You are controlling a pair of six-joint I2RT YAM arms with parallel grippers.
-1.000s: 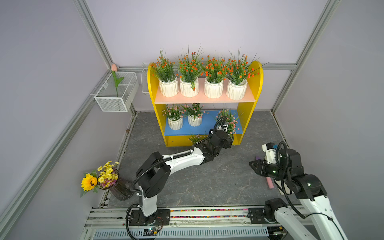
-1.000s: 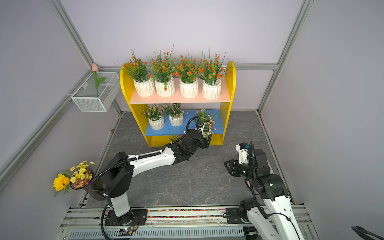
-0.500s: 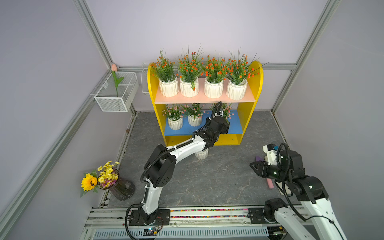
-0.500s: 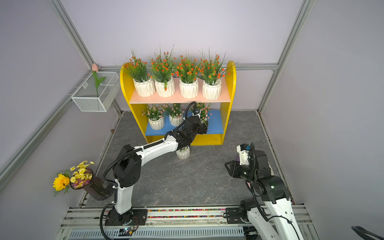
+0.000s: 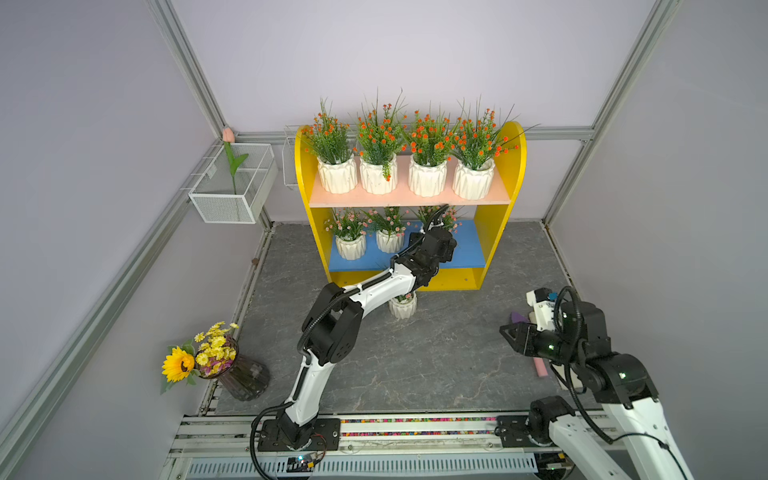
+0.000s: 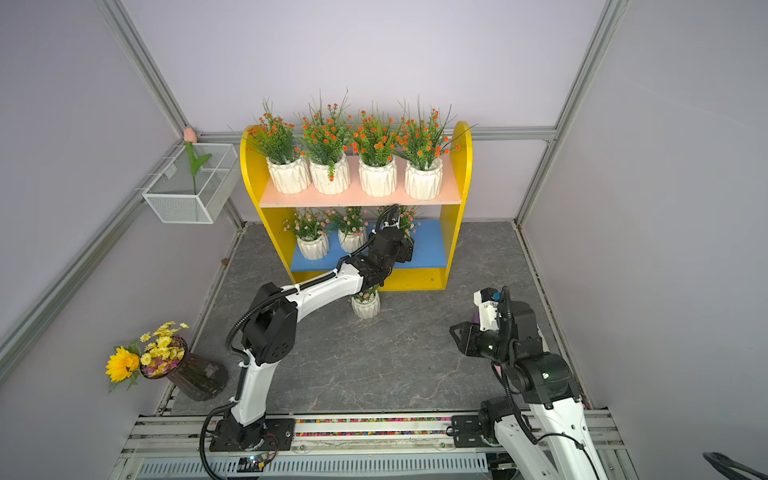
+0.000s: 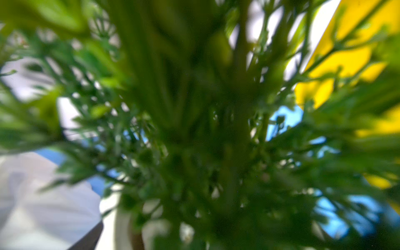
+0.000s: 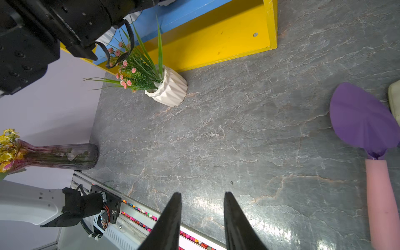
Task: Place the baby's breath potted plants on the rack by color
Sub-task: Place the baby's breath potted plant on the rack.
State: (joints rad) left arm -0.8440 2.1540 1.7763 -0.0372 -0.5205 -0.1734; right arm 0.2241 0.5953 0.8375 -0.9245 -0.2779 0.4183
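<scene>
White faceted pot (image 8: 166, 86) on grey veined floor (image 8: 238, 140); right gripper (image 8: 202, 216) spread, empty; left gripper (image 5: 442, 239): cannot tell.

upper board (image 5: 415, 198): four potted plants (image 5: 337, 176) abreast
lower board (image 5: 471, 249): two pots (image 5: 350, 248), left
floor (image 5: 415, 365): lone pot (image 5: 402, 308) before rack (image 5: 513, 166)

The rack (image 5: 514, 178), upper board: four orange-bloomed pots (image 5: 376, 176) fill its width, close side by side. Lower board: two pink-bloomed pots (image 5: 350, 246) take the left end, the left arm (image 5: 390, 284) blocks the middle, the right end is bare. One floor pot (image 5: 402, 306) stands just before the rack's base, under that arm. Floor farther out lies open; a purple spade (image 8: 361, 116) lies off the rack's right front.
</scene>
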